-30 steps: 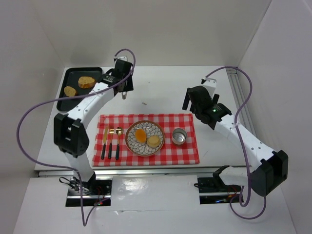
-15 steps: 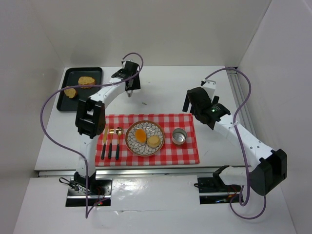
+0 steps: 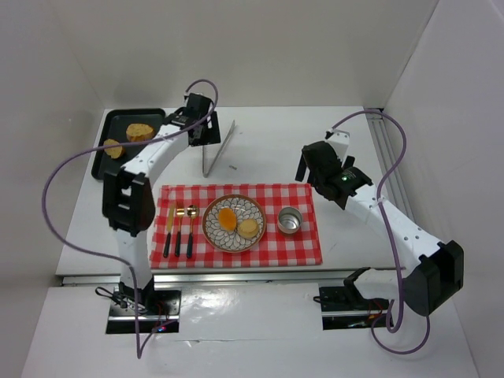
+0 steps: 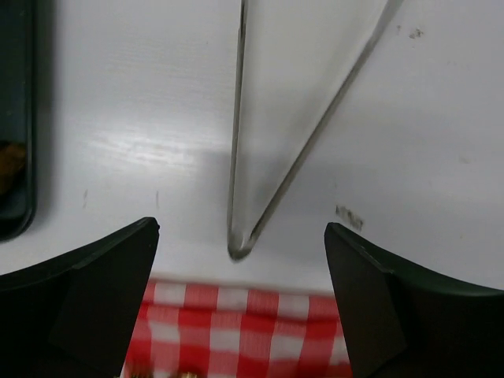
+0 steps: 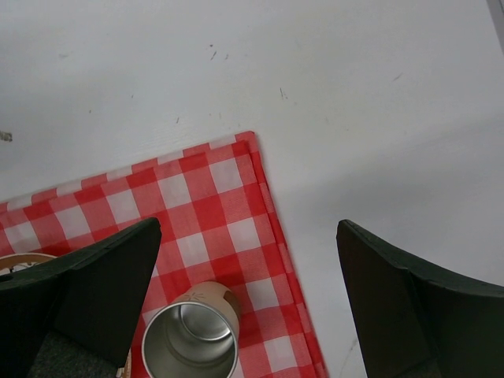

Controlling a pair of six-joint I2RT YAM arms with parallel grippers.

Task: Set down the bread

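Bread [image 3: 227, 219] in two spots: an orange piece touching a paler piece [image 3: 249, 228] on the plate [image 3: 213, 235], at the middle of the checked cloth [image 3: 303, 244] along the near edge of the bench [image 3: 268, 150]; two more pieces [image 3: 140, 131] on the black tray [image 3: 120, 120] in the far-left corner. On the cloth left of the plate, cutlery [image 3: 179, 232] laid side by side; right of the plate, a metal cup [image 3: 289, 220], upright and open-topped.

Left end effector [image 4: 240, 236] hanging over bare bench just beyond the cloth's far edge, near the tray's right side, jaws spread wide with nothing between them. Under it, a pair of metal tongs, their joined end toward the cloth.

Right end effector [image 5: 249, 228] likewise wide open and empty, above the cloth's far-right corner, with the cup just beside the left finger in the wrist view. Neither touching any bread.
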